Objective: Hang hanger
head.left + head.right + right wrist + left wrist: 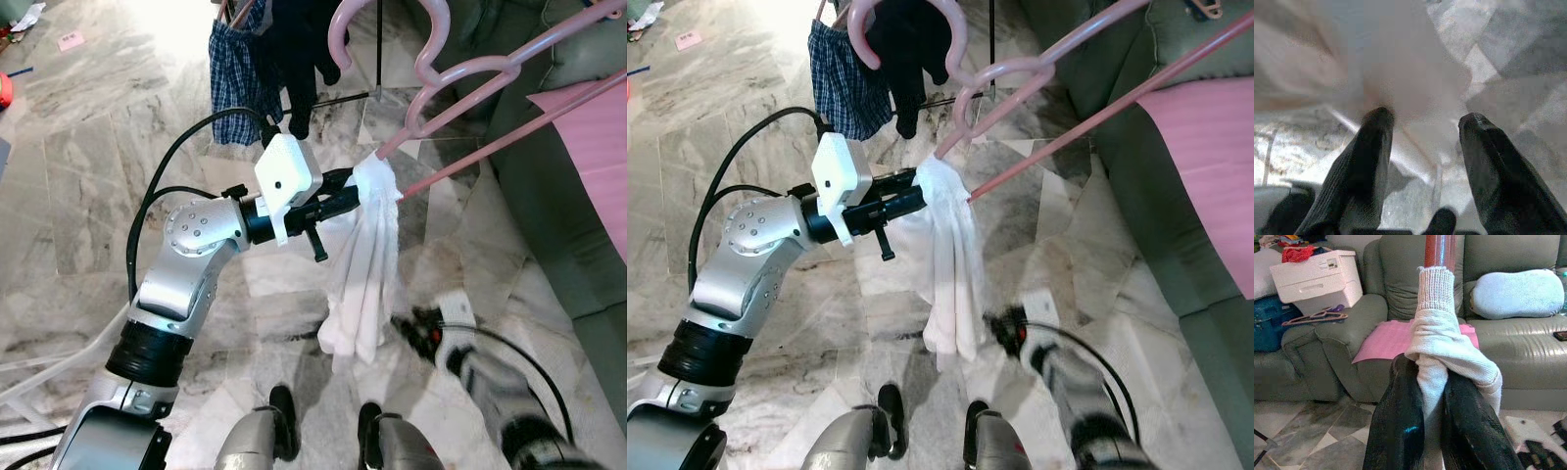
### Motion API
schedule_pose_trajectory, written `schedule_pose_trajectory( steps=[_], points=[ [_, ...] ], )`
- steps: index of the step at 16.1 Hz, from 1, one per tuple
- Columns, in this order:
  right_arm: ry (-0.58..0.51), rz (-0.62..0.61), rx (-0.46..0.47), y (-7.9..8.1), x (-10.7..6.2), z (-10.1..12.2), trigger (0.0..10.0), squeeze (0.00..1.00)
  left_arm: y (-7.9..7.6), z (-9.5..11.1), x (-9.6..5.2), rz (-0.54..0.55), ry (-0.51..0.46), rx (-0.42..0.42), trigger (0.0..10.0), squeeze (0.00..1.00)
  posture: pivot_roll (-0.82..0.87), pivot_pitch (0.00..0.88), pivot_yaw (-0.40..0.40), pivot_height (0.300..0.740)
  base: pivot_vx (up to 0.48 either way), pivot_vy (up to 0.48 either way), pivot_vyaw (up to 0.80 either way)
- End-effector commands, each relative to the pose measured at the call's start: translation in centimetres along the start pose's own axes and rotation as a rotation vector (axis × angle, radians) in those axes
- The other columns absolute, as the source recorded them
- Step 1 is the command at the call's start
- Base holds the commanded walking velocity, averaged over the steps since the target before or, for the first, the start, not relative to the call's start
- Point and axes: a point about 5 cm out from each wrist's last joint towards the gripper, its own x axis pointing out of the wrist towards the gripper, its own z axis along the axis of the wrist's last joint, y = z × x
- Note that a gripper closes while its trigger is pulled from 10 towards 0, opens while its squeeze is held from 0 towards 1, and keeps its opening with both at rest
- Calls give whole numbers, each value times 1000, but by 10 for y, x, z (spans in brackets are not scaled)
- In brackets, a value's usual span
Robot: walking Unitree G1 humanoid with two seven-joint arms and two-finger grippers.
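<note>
A large pink hanger hangs in the air at upper right, its hook near the top edge. A white cloth is draped over the hanger's near end and dangles toward the floor. My left gripper is shut on the cloth's top, right at the hanger tip. In the left wrist view the cloth is pinched between the two black fingers, and the hanger's bar rises out of it. My right gripper is low, blurred, just beside the cloth's lower end; its fingers stand open with nothing between them.
A green sofa with a pink mat runs along the right. A drying rack behind holds checked shorts and a dark garment. A white box, spare hangers and a pillow lie on the sofa. Marble floor lies below.
</note>
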Motion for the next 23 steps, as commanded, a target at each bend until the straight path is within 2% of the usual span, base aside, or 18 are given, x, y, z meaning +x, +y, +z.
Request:
schedule_pose_trajectory(
  steps=[1, 5, 9, 11, 17, 23],
  points=[
    [-15, -6, 29, -3, -9, -10, 10000, 1000, 3, 9, -2, -5, -30, 30, 0, 0, 39, 330, 69, 740, 0, 0, 0],
    [-67, -24, 61, -4, -13, -10, 10000, 1000, 5, 10, -2, -15, -27, 31, 0, 0, 40, 326, 82, 740, 0, 0, 0],
    [-196, -76, 39, -10, -10, 15, 10000, 1000, 4, 3, -3, -14, -9, 15, 0, 0, 41, 328, 88, 740, 0, 0, 0],
    [-204, -64, 42, -9, -6, 20, 10000, 1000, 4, 3, -2, -15, -11, 13, 0, 0, 40, 328, 87, 740, 0, 0, 0],
    [-178, 102, 52, 14, 2, 16, 10000, 1000, 4, 5, -2, -14, -16, 15, 0, 0, 44, 332, 85, 740, 0, 0, 0],
    [-171, 149, 63, 20, 0, 12, 10000, 976, 7, 7, 0, -12, -23, 21, 0, 0, 42, 330, 89, 740, 0, 0, 0]
  ],
)
